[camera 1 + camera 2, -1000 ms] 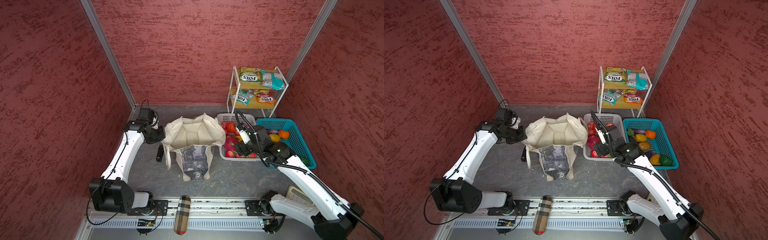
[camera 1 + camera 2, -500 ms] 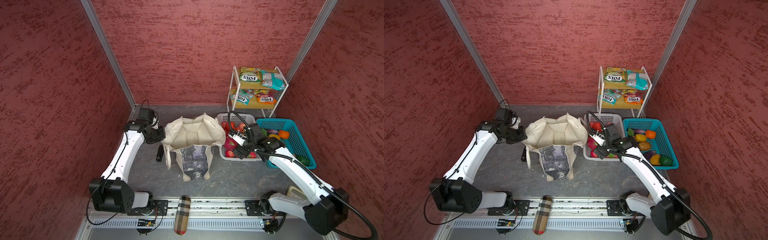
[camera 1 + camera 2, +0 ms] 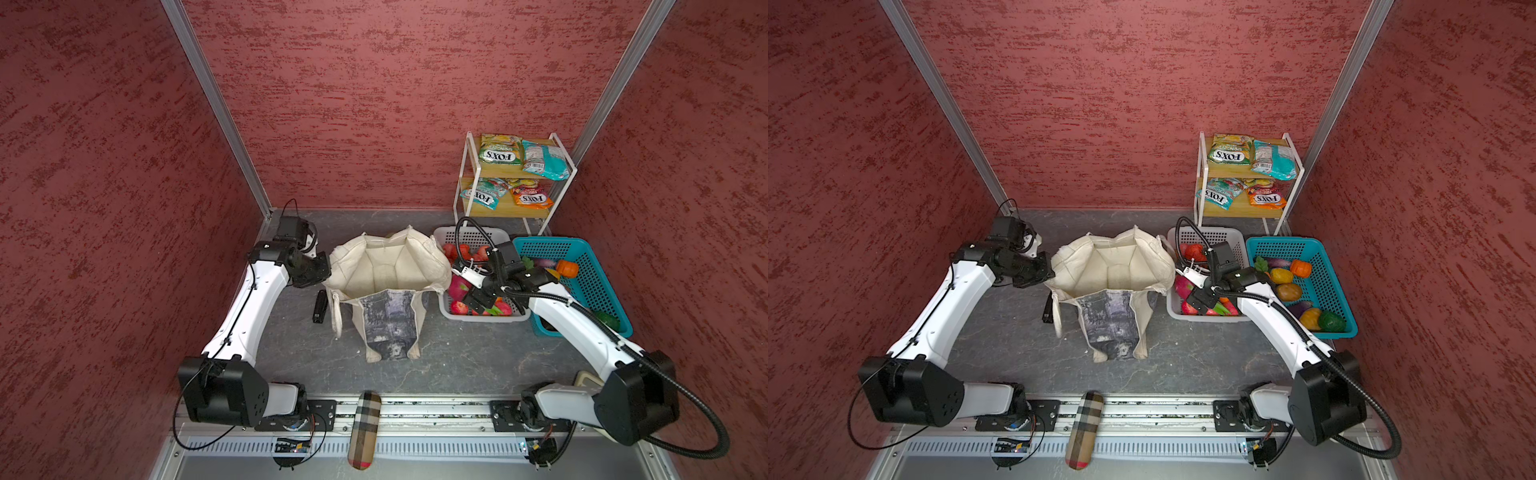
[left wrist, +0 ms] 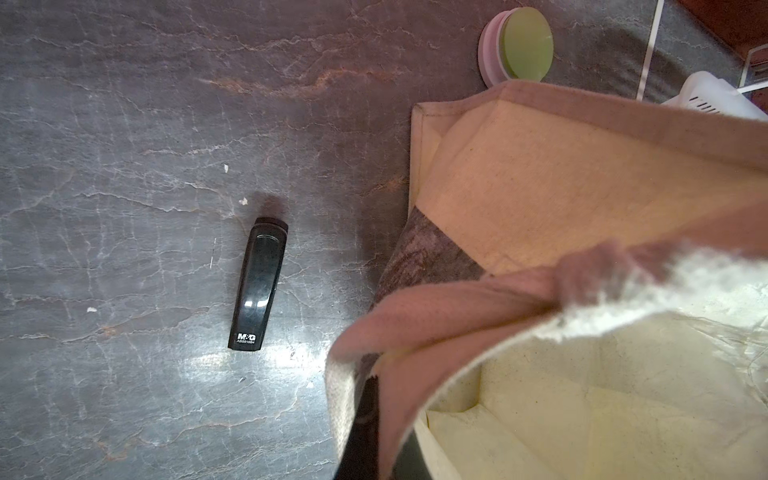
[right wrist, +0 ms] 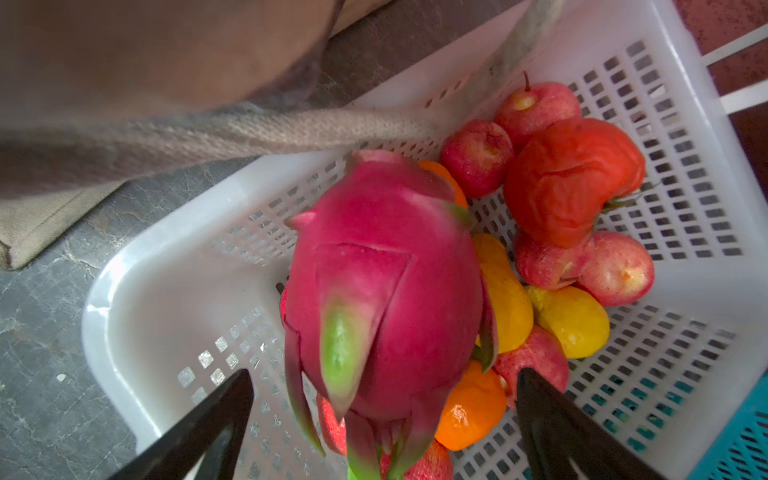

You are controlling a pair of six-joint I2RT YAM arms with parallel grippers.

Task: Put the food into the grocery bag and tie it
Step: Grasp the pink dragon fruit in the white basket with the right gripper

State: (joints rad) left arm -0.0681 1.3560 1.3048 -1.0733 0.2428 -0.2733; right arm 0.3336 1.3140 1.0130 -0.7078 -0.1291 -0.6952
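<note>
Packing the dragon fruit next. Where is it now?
Right of centre in both top views, the dragon fruit sits in the white basket beside the bag, straddled by the open right gripper.

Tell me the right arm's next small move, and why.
Probably close the right gripper on the dragon fruit: its jaws stand open on either side of it in the white basket, while the left gripper holds the grocery bag open.

Bright, even light; wrist views blur up close.

Cream grocery bag (image 3: pixel 386 270), grey-black print; pink dragon fruit (image 5: pixel 386 291), green tips; white basket (image 5: pixel 174 249); teal basket (image 3: pixel 594 274)
</note>
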